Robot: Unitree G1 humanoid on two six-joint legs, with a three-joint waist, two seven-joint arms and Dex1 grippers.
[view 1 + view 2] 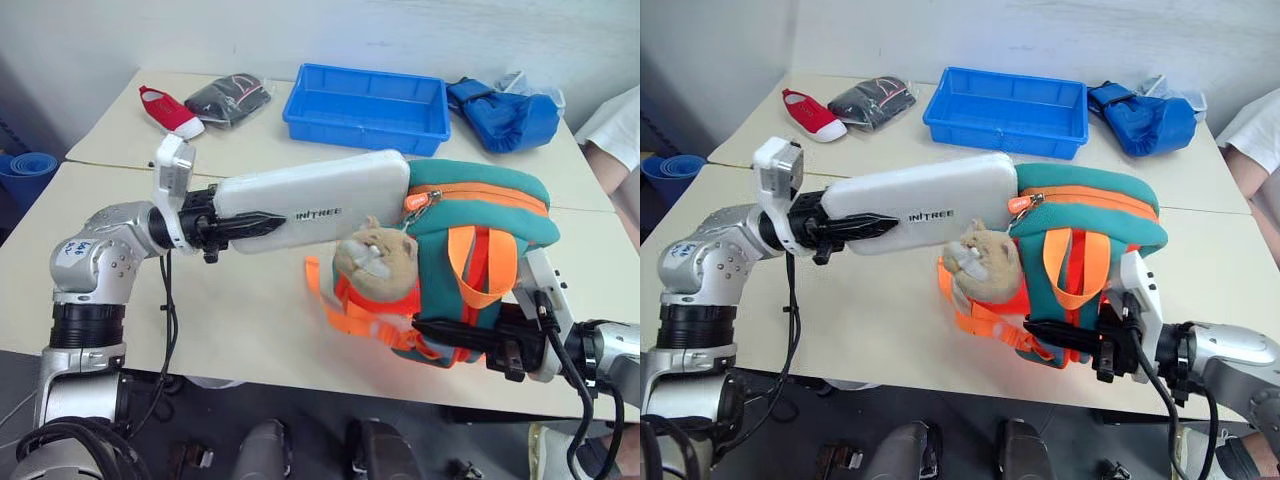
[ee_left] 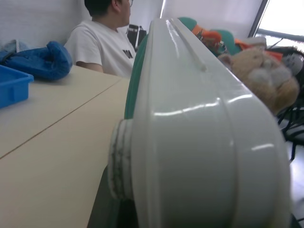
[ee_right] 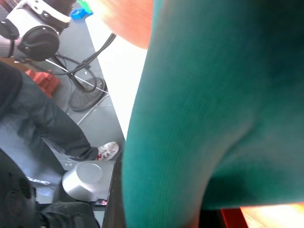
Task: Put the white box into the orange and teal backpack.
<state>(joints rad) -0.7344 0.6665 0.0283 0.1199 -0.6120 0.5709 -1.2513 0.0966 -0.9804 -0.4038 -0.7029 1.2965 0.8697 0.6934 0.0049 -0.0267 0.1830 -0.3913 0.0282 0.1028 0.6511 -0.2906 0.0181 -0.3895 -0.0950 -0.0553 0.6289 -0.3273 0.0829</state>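
Observation:
The white box (image 1: 320, 200), a flat oblong case with dark lettering, hangs level above the table. My left gripper (image 1: 250, 225) is shut on its left end. The box's right end meets the teal top of the orange and teal backpack (image 1: 480, 215), beside the orange zipper line. A tan plush cat charm (image 1: 375, 260) dangles in front of the backpack. My right gripper (image 1: 450, 330) is shut on the backpack's lower front, among the orange straps, and holds it upright. In the left wrist view the box (image 2: 199, 133) runs straight away from the camera. Teal backpack fabric (image 3: 213, 118) lies close against the right wrist camera.
On the far table stand a blue tray (image 1: 367, 107), a blue fabric bag (image 1: 505, 115), a red shoe (image 1: 168, 110) and a dark packet (image 1: 228, 98). A person in a white shirt (image 2: 102, 40) sits at the right side of the table (image 1: 230, 330).

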